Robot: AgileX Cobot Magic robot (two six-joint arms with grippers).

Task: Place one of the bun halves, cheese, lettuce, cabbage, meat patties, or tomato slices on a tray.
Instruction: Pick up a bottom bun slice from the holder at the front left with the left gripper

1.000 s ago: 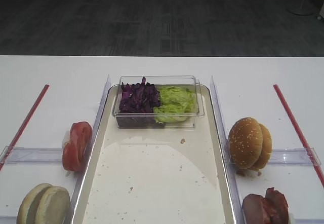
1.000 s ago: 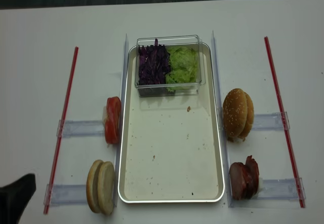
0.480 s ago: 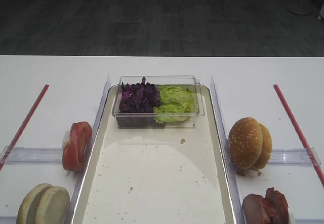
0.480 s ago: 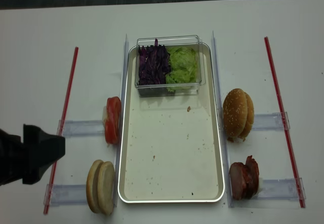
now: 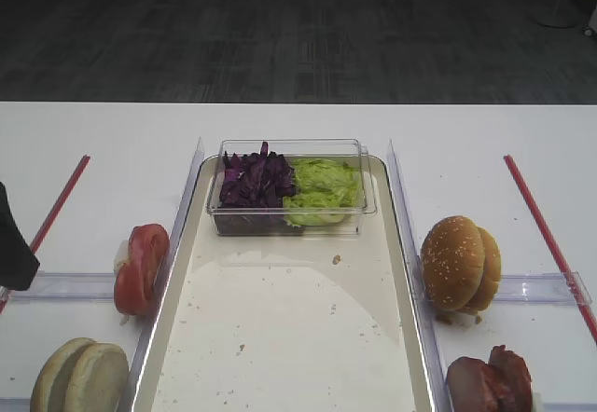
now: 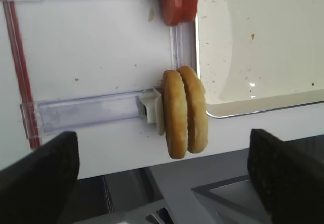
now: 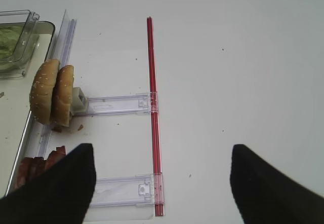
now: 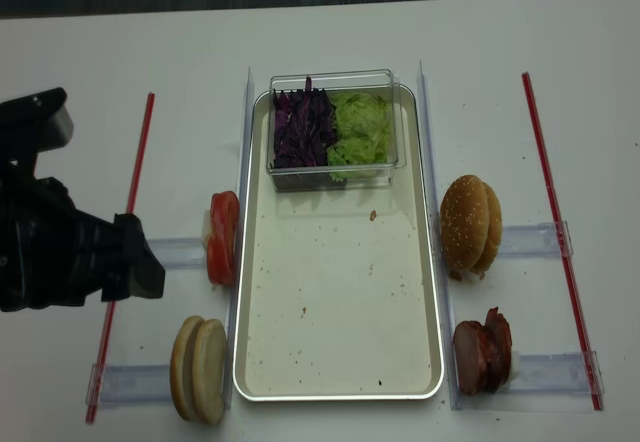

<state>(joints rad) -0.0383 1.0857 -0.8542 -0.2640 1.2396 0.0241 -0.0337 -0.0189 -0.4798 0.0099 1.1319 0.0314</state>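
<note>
Progress: nothing from the side racks lies on the tray (image 8: 340, 292) yet; its floor shows only crumbs, with a clear tub (image 8: 335, 127) at its far end.
Left to do: pick one item, carry it over the rim, set it down.
Left gripper (image 6: 162, 183): over the worktop (image 8: 80, 42) at the left, its dark fingers (image 6: 40, 176) spread wide and released, holding nothing; the wrist view looks down on the bun halves (image 6: 185, 112).
Right gripper (image 7: 162, 183): fingers apart and empty, out past the right-hand rack.
Bun halves: on edge in the near left rack, just beside the tray rim.
Tomato slices (image 8: 222, 237): left rack, farther back.
Meat patties (image 8: 482, 350): near right rack.
Lettuce (image 8: 362, 132) and cabbage (image 8: 303, 127): in the tub.
Others: sesame buns (image 8: 470, 224) at right; red strips (image 8: 125, 242) at both sides.
In the way: the raised tray rim and the rack's white stop behind the buns, likely minor.
</note>
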